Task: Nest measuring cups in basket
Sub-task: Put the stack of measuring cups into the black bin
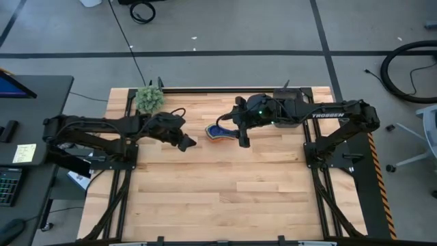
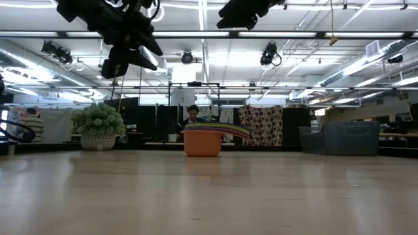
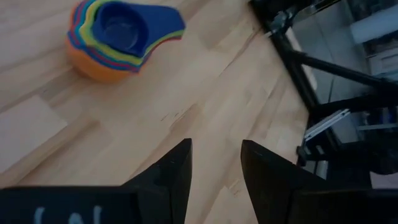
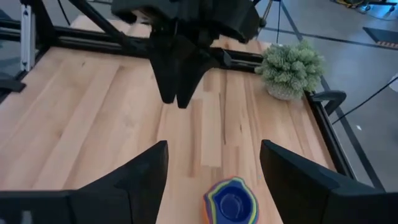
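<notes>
1. The cups (image 1: 217, 130) stand nested in one stack on the bench (image 1: 225, 191), toward its far side and near the middle across. A dark blue cup sits on top and an orange one at the bottom.
2. In the low view the stack (image 2: 202, 140) rests flat on the wood, the orange bowl lowest, with the coloured handles fanned out to one side above it.
3. The left wrist view shows the stack (image 3: 115, 37) from above: blue bowl innermost, then rims of yellow, green and red, orange outermost. The handles all point the same way.
4. The stack sits on bare wood, not in the basket (image 1: 290, 109), a dark bin at the far right of the bench, mostly hidden under the right arm.
5. The right pincer (image 1: 243, 137) hovers just beside the stack on its right, touching nothing. Its fingers (image 4: 140, 174) are spread wide, released, with the stack (image 4: 231, 202) showing between them, below.
6. The left pincer (image 1: 186, 142) hangs near the stack on its left, apart from it. Its fingers (image 3: 174, 168) stand a narrow gap apart, released, holding nothing.
7. A fuzzy green plant (image 1: 149, 99) in a small pot stands at the far left corner of the bench, well apart from the stack.
</notes>
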You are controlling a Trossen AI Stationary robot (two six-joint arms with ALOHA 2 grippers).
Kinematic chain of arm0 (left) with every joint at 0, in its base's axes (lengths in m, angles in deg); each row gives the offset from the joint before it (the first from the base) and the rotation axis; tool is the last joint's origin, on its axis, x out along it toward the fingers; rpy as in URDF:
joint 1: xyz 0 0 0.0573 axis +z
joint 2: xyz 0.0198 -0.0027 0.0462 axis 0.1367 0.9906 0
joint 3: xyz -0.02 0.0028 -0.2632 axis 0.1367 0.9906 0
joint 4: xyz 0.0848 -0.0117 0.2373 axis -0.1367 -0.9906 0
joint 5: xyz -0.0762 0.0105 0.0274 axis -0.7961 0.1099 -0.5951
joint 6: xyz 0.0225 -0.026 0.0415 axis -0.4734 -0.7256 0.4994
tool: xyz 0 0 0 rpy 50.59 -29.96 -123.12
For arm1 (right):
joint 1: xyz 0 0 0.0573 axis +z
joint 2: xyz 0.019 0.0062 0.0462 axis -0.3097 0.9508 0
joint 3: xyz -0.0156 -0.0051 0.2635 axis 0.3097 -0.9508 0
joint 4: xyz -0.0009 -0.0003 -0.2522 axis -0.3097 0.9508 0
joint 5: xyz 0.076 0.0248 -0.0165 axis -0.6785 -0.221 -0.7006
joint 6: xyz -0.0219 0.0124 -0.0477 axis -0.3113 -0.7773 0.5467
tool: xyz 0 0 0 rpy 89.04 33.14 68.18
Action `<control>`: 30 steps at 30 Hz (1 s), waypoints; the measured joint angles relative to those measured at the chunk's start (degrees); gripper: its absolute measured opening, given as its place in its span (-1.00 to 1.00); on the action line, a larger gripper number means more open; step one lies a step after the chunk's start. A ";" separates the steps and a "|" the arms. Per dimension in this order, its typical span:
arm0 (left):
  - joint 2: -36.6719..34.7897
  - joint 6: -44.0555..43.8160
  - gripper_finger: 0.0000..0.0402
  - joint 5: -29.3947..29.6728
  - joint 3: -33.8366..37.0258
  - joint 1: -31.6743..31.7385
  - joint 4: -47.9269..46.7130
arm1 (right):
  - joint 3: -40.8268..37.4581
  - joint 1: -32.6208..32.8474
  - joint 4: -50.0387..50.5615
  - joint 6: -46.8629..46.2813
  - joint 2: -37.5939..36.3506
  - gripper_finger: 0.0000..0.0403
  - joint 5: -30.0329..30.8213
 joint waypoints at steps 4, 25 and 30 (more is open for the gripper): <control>-1.75 1.04 -0.30 0.64 0.00 -0.02 -0.57 | 0.01 0.92 0.71 0.44 0.24 0.28 4.97; -4.18 11.26 -0.30 13.13 0.01 1.95 -15.54 | 5.99 10.32 -0.53 -16.94 22.71 0.28 20.58; -0.07 13.44 -0.30 13.07 0.08 4.25 -13.46 | 6.01 11.19 4.92 -25.34 23.56 0.28 15.67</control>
